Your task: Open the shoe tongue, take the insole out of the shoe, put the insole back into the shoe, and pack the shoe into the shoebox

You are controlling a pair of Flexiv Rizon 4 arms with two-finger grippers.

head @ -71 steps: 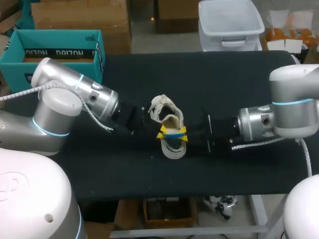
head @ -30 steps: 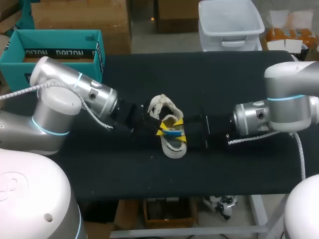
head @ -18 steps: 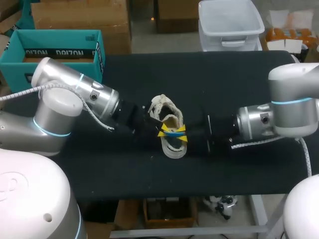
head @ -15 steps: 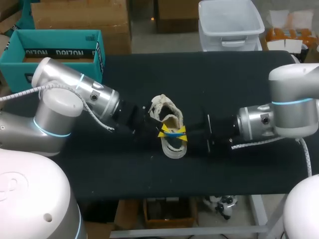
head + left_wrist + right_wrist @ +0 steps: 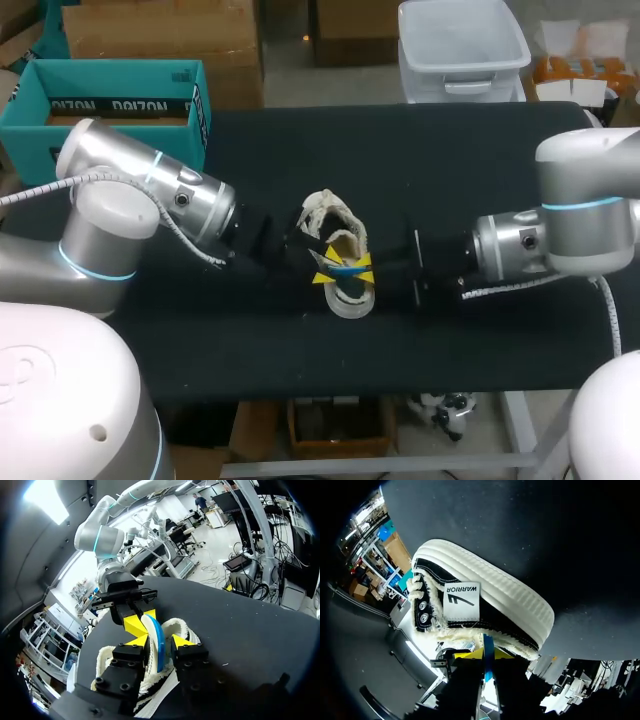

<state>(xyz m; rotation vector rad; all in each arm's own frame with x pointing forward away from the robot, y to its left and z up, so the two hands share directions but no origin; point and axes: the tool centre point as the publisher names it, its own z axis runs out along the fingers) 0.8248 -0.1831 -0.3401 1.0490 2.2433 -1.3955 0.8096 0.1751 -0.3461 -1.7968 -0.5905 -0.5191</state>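
I have the shoe (image 5: 338, 235) mid-table (image 5: 450, 160). My left end effector (image 5: 321, 270) sits at its 9 o'clock and my right end effector (image 5: 366, 269) at its 3 o'clock. The insole (image 5: 347, 270) stands between them, over the shoe's opening. The shoebox (image 5: 110, 100) lies beyond the table's 10 o'clock corner.
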